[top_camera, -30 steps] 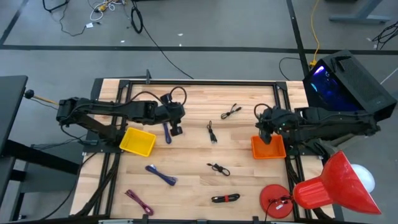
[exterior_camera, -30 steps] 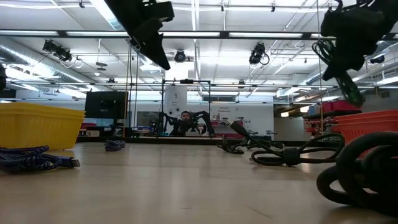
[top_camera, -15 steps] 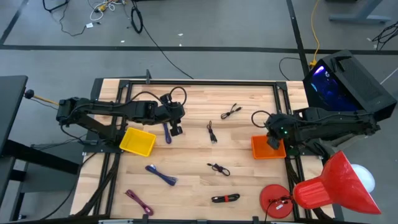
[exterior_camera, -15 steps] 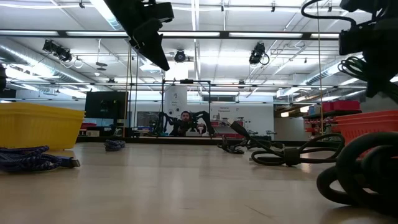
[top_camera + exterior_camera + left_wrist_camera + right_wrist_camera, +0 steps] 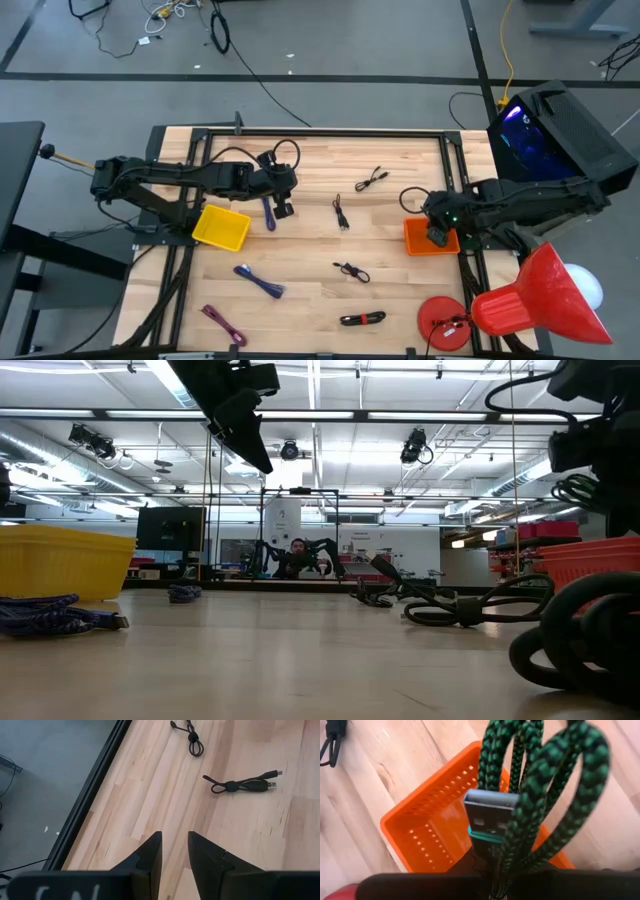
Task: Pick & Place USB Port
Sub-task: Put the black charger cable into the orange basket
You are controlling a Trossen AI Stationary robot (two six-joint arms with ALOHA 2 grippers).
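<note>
A green-and-black braided USB cable (image 5: 530, 795), coiled in loops with its silver metal plug (image 5: 491, 815) facing outward, hangs from the right gripper (image 5: 437, 236) directly above the orange perforated plastic basket (image 5: 430, 837). The right gripper's fingers are clamped on the coil, holding it over the basket's open top near the right edge of the light wooden surface (image 5: 320, 290).

The left gripper (image 5: 283, 210) hovers over the surface left of centre, its fingers (image 5: 150, 855) slightly apart and holding nothing. Just beside it lie a blue cable (image 5: 268, 213) and a yellow plastic basket (image 5: 222, 228). Several thin black cables (image 5: 341, 212) are scattered across the middle of the surface.
</note>
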